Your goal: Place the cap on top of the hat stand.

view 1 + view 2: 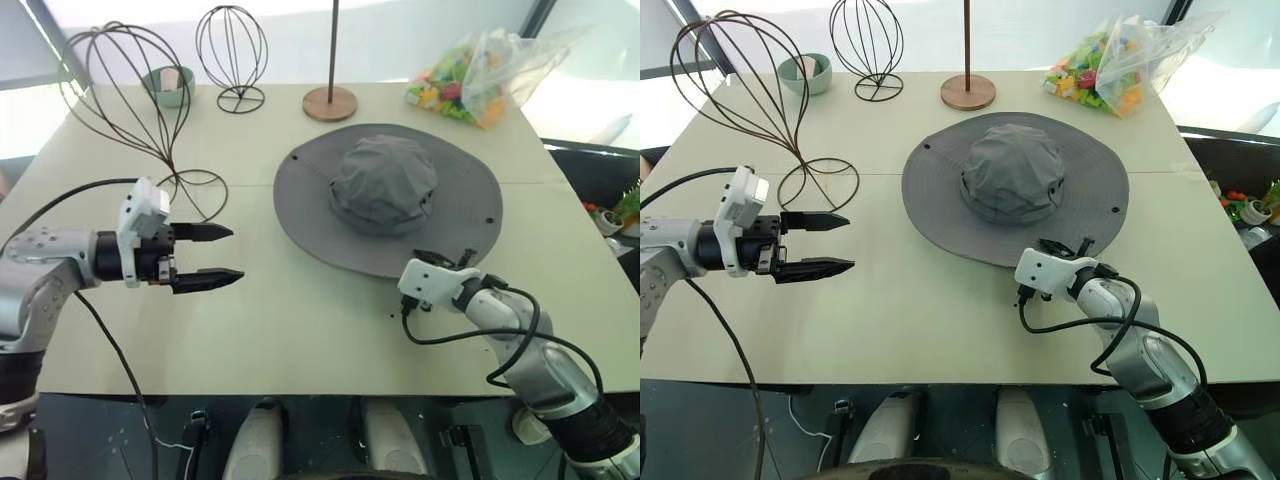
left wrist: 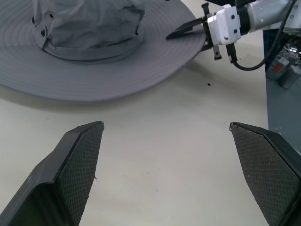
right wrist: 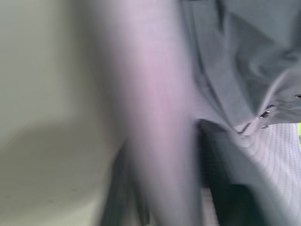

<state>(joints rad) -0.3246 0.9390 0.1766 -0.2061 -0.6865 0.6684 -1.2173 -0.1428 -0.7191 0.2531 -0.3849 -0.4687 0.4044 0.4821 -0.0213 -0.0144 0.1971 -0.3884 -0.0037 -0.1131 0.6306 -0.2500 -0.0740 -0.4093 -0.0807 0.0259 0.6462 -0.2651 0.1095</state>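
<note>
Pale beige matte counter (image 1: 300,330), near strip bare and roomy between the two arms; a seam runs across it mid-depth. Right gripper (image 1: 445,258) at the near rim of the large grey fabric sun hat (image 1: 388,195), fingers still closing around the floppy brim edge. Left gripper (image 1: 212,254) hovers over open counter well left of the hat, pointing toward it, fingers apart and empty. Hat lies crown-up, flat, centre-right. Behind the left gripper, the larger dark wire hat stand with tilted balloon-shaped cage (image 1: 125,85) sits on its round wire base, apart from the hat. Far edge: small green bowl (image 1: 168,85), smaller upright wire head cage (image 1: 232,52), thin pole on round wooden disc (image 1: 330,102), clear bag of coloured pieces (image 1: 463,80) at the far right corner. No readable writing.
</note>
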